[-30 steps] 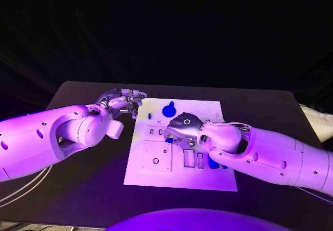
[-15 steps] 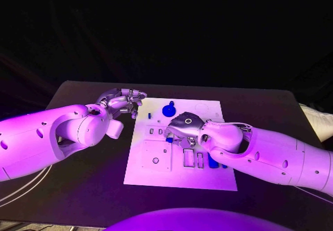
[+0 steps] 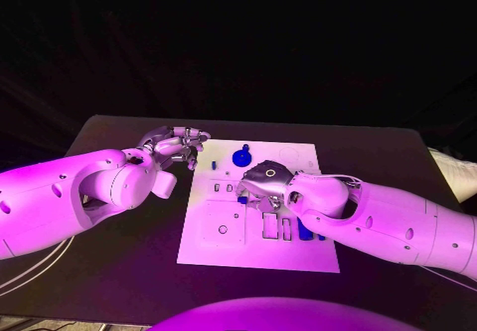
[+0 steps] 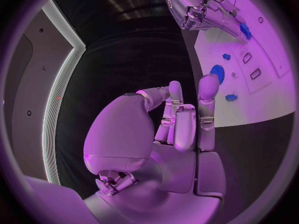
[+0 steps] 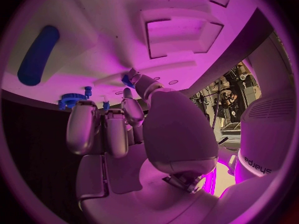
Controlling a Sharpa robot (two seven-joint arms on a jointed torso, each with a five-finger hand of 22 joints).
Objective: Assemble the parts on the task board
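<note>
1. The task board point(image 3: 260, 241), a white plate lying flat on the black table point(image 3: 109, 138), is taken as the landmark for all positions below.
2. The right hand point(image 3: 263, 185) is held low over the middle of the task board, its fingers curled downward. A small blue part point(image 5: 128, 79) is seen at its fingertips in the right wrist view, right at the board surface; it appears to be pinched, though the contact itself is poorly resolved and a firm hold cannot be confirmed.
3. The left hand point(image 3: 175, 145) is held above the table just off the far left corner of the task board. Its fingers are curled inward and nothing is seen between them.
4. A round blue gear point(image 3: 242, 158) lies near the far edge of the task board, beyond the right hand. An oblong blue part point(image 3: 305, 231) lies on the board's right side, nearer the robot than the right hand and partly covered by the right forearm.
5. Empty rectangular recesses point(image 3: 270, 227) are seen in the board, nearer the robot than the right hand.
6. The step in hand is judged to be seating the small part. It is best kept square to its recess, lowered straight, and released only once it sits flush; a tilted entry could jam it.
</note>
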